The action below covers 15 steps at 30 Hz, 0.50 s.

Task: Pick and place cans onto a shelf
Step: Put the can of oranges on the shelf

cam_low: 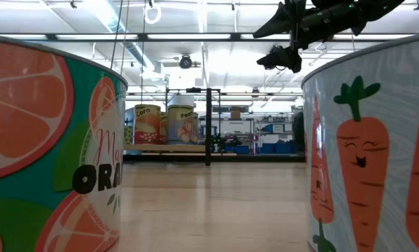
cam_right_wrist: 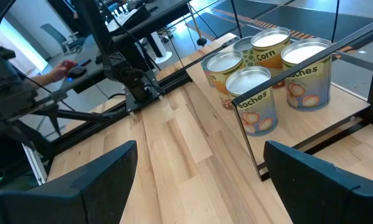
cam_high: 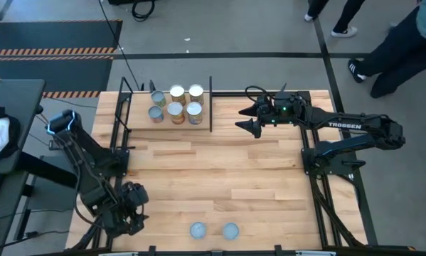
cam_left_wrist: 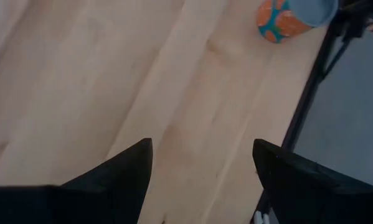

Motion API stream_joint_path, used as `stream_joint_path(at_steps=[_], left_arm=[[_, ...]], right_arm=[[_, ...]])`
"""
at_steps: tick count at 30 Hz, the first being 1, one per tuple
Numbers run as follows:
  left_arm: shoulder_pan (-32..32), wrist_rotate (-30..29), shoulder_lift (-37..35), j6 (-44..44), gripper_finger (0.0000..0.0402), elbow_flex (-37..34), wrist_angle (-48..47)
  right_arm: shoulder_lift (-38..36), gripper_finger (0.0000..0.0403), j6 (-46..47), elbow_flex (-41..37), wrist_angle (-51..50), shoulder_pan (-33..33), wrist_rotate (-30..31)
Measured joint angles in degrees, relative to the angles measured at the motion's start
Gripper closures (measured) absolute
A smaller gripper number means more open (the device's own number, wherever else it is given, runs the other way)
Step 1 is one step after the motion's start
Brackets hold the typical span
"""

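- Six cans (cam_high: 176, 103) stand close together on the shelf (cam_high: 138, 114), at the far side of the table (cam_high: 220, 171).
- The shelf is a light wood board with thin black rods around it.
- Labels on some shelf cans read "Corn" and "Peaches" in the right wrist view.
- Two more cans stand side by side at the near edge of the table: one (cam_high: 198, 230) on the left and one (cam_high: 230, 230) on the right.
- In the low view these two look very big. One has orange slices on it (cam_low: 52, 154) and one has a smiling carrot (cam_low: 373, 154).
- The right gripper (cam_high: 247, 118) hangs in the air just beside the shelf, pointing at the cans. Its jaws are wide apart and hold nothing.
- The left gripper (cam_high: 136, 206) is low at the near left corner of the table, near the orange can. Its jaws are apart and empty.
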Motion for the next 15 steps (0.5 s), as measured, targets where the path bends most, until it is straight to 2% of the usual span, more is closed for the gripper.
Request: stream_joint_path(at_steps=[15], left_arm=[[4.0,-1.3,3.9,8.7,0.012,0.0,5.3]], right_arm=[[0.0,0.0046,0.0,0.0,0.0,0.0,0.0]])
